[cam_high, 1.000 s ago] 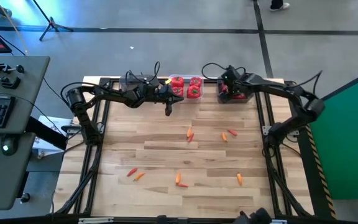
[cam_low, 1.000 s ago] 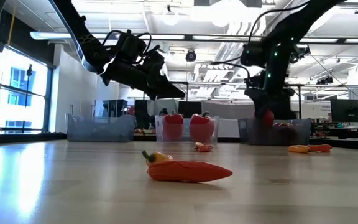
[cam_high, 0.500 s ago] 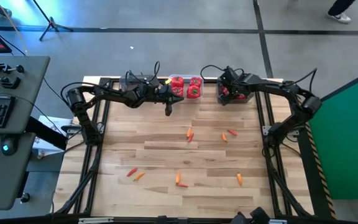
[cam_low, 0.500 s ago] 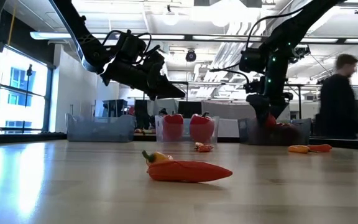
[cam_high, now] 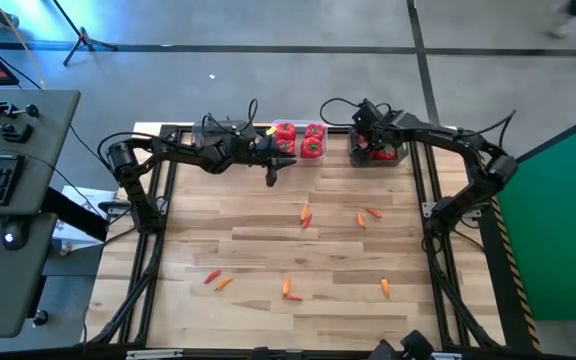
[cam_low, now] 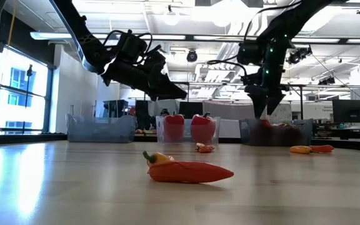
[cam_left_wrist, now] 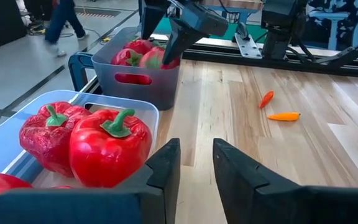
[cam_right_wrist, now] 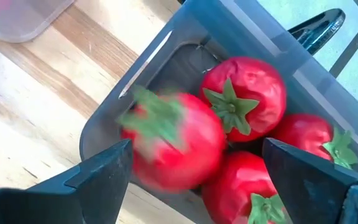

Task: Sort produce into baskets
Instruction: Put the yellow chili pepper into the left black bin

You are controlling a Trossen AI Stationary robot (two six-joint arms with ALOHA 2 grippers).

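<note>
Red tomato (cam_right_wrist: pixel 173 146), stem toward open right claw (cam_right_wrist: pixel 191 171)

left pincer (cam_high: pixel 271 178): narrow gap, hovering | right pincer (cam_right_wrist: pixel 197 174): spread wide, pointing down

No readable text, labels or numbers in any view

Three small bins sit in a row at the far edge of the surface. The clear bin (cam_high: pixel 299 141) in the middle holds big red peppers (cam_left_wrist: pixel 109 142) with green stems, standing upright. The dark grey bin (cam_right_wrist: pixel 166 62) on the right holds round red tomatoes (cam_right_wrist: pixel 244 90) packed close together, and one tomato (cam_right_wrist: pixel 169 140) looks blurry above them. The other grey bin (cam_low: pixel 100 129) stands to the left. Small orange and red pieces (cam_high: pixel 306 215) lie scattered across the wood, mostly in close pairs.
</note>
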